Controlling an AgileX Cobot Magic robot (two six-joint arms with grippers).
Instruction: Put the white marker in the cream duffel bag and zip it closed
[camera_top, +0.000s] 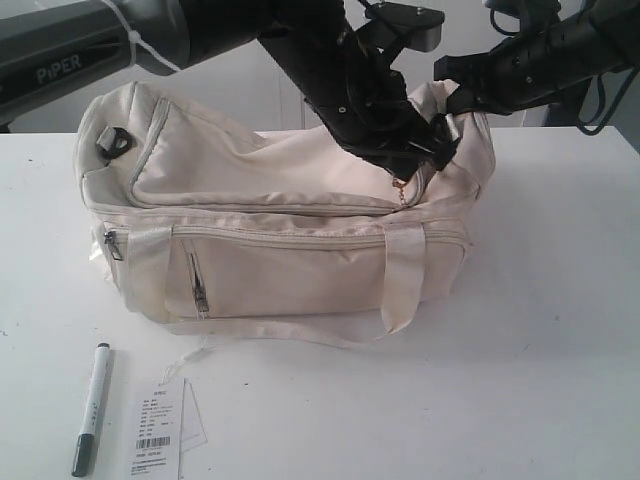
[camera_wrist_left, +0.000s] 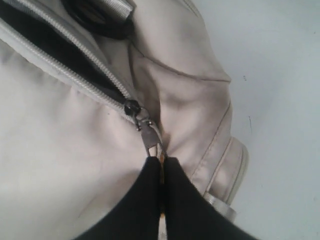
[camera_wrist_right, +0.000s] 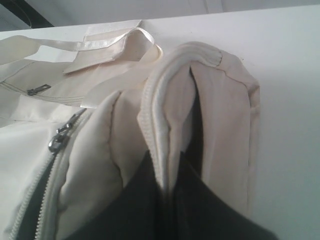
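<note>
On table (camera_top: 520, 380) before cream duffel bag (camera_top: 280, 230) | white marker (camera_top: 92, 408) | far from left claw (camera_wrist_left: 161, 162)

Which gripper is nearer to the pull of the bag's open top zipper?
Left. The left gripper pinches the zipper pull; the right gripper clamps the cream duffel bag end beside it.

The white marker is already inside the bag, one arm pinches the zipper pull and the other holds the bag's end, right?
Not quite. The exterior view shows the white marker lying on the table in front of the cream duffel bag, beside a paper tag, not inside. The rest holds: the left gripper pinches the zipper pull and the right gripper holds the bag's end.
</note>
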